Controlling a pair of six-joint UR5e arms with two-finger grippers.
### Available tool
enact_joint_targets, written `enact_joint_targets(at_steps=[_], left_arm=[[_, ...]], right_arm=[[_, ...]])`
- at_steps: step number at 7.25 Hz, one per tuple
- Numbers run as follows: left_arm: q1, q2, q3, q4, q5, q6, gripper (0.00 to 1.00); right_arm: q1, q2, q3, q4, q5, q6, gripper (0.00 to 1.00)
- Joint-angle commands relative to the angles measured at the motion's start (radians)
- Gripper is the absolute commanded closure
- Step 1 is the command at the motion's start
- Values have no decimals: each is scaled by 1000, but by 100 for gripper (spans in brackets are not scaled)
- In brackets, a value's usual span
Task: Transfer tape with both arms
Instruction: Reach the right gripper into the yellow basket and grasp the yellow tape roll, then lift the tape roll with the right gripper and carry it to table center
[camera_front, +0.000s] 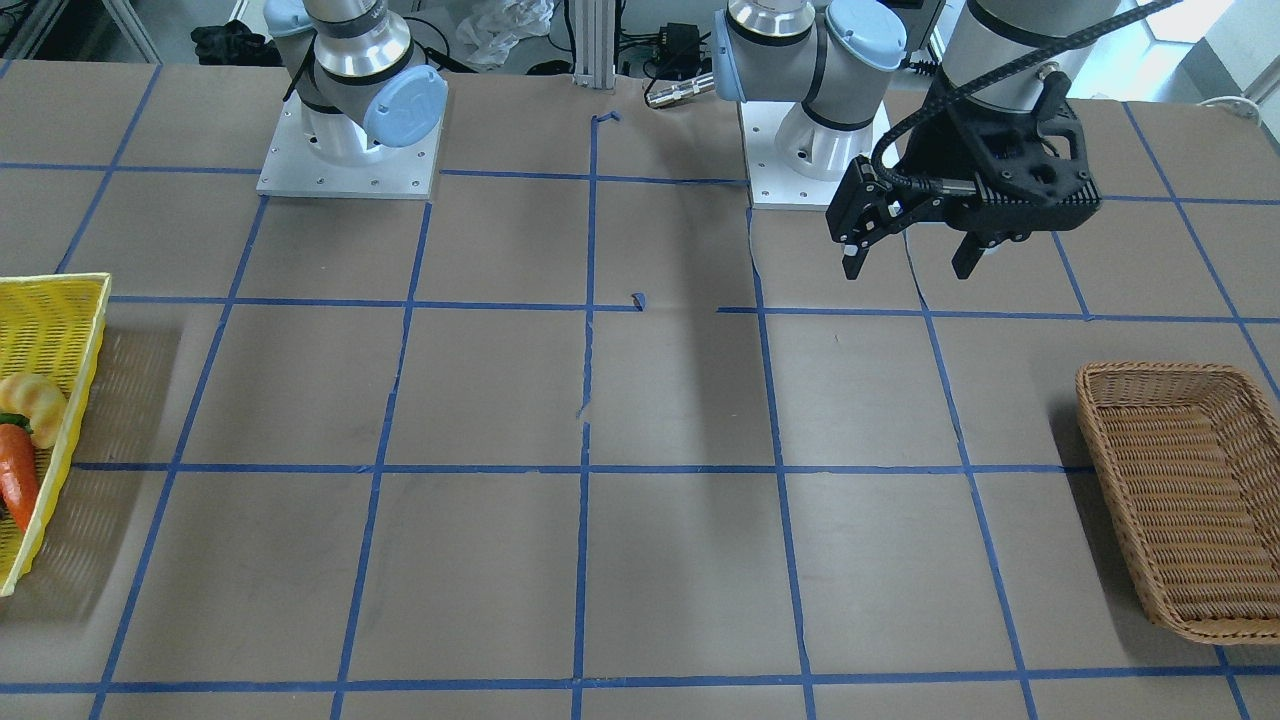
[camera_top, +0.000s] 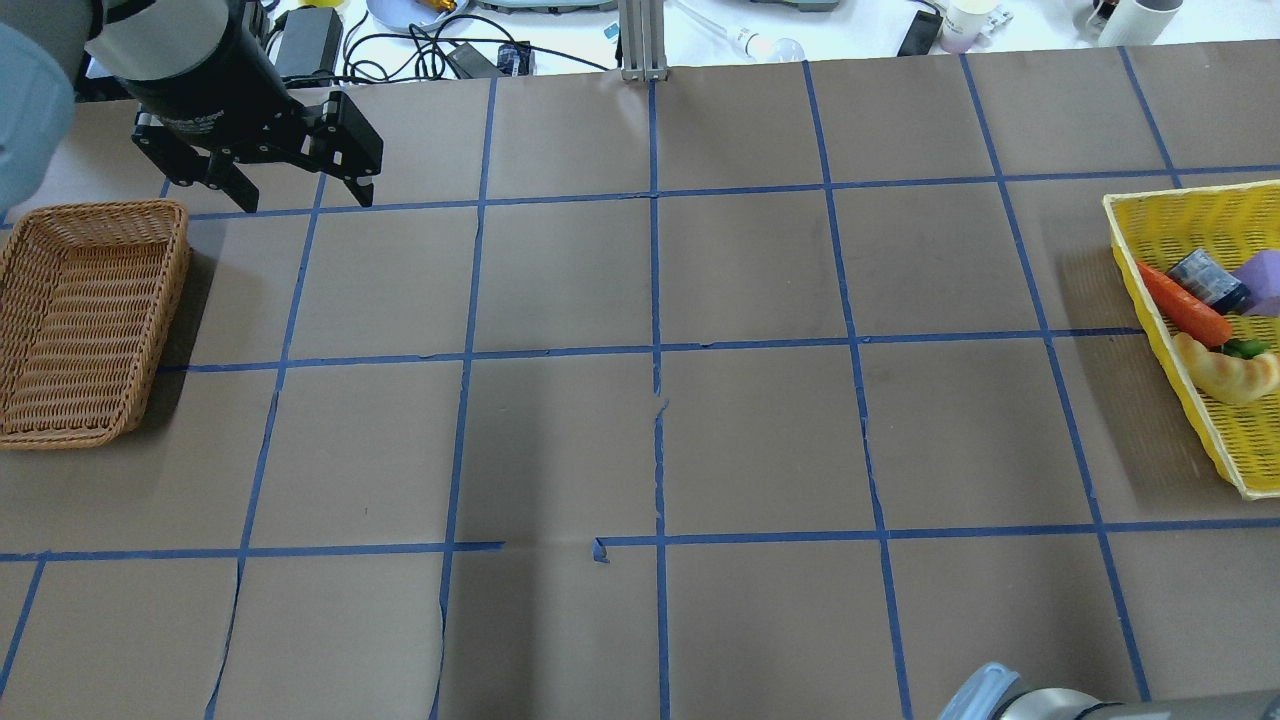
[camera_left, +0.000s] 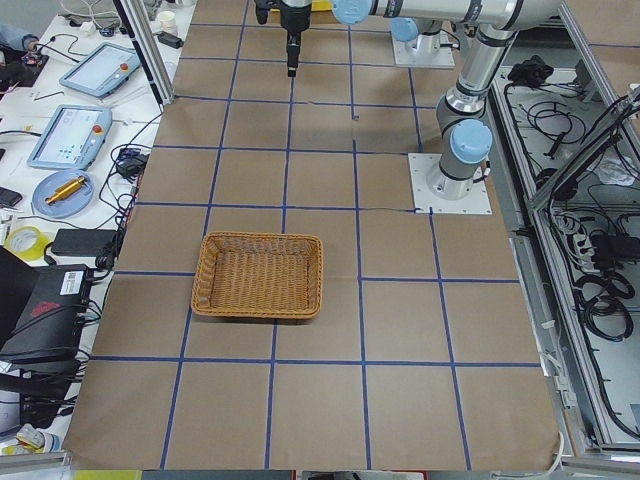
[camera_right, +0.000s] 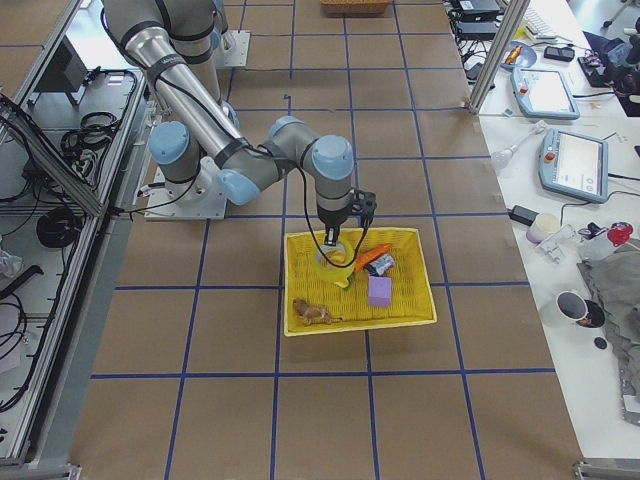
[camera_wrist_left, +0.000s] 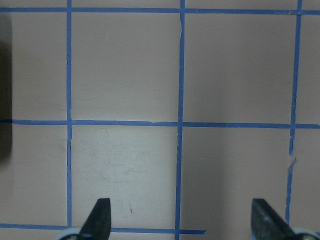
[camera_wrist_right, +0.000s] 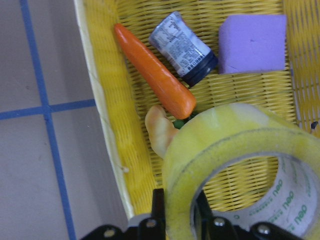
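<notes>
Tape (camera_wrist_right: 225, 135): pinched by its wall between the fingers of the right gripper (camera_wrist_right: 179, 207), over the yellow basket (camera_wrist_right: 95, 100) at the table's right end. Cannot tell whether lifted quite clear of the basket floor.

Left gripper (camera_top: 305, 198) well apart at the other end, fingers spread with nothing between, hovering near the wicker basket (camera_top: 90, 320).

Risks, as judged:
- With a thin hold on one side of a smooth ring, could swivel or slip out during the carry.
- Could snag the basket rim if swung out low.
- Could drop at the handover if released before being gripped from the left.

Close under the tape: carrot (camera_wrist_right: 155, 75), bottle (camera_wrist_right: 185, 47), purple block (camera_wrist_right: 252, 42), bread (camera_wrist_right: 160, 127). Likely to be nudged if lowered. Long stretch of table to cross before any handover.
</notes>
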Motion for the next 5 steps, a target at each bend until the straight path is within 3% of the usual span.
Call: enact_joint_targets(at_steps=[1, 3, 5], left_arm=[[1, 2, 0, 0, -1, 3, 0], [3, 2, 0, 2, -1, 3, 0], [3, 3, 0, 2, 1, 5, 0]], right_arm=[[216, 0, -95, 71, 11, 305, 100], [535, 101, -179, 78, -24, 759, 100], [744, 265, -298, 63, 28, 1128, 100]])
